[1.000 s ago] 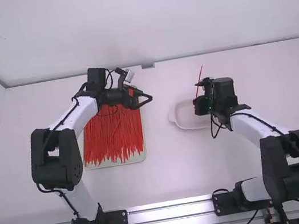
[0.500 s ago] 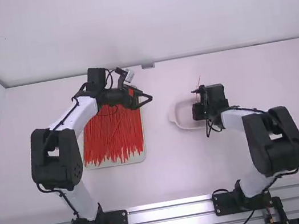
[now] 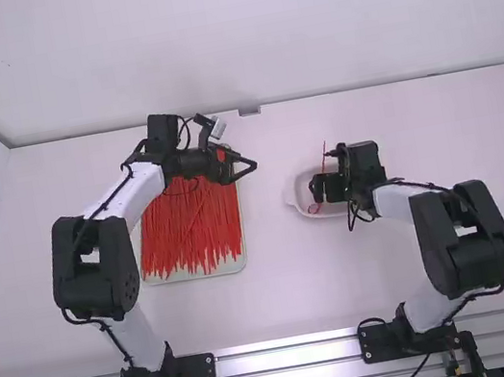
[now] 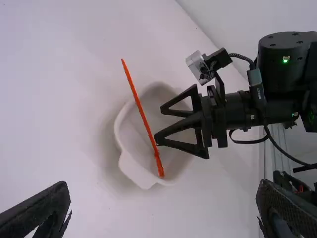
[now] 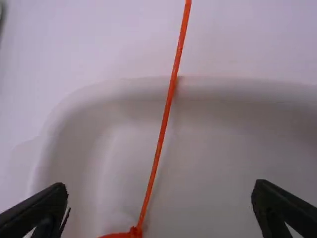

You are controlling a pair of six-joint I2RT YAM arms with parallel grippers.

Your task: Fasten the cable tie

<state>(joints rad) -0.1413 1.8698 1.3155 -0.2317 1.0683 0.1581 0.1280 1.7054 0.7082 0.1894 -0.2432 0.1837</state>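
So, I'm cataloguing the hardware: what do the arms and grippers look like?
The left arm and right arm have white links, black joints and black cables. Their fingers are black triangular open frames; a green light glows on the right wrist.

Thin orange plastic cable tie [image 4: 135, 99] leans in white plastic tray [image 4: 141, 179], just ahead of black right gripper [image 4: 159, 122], fingers spread

The orange-red cable tie [image 4: 142, 116] is thin and straight, with a small closed loop at its lower end. It leans tilted in the white dish [image 4: 126, 153], its tail rising past the rim.
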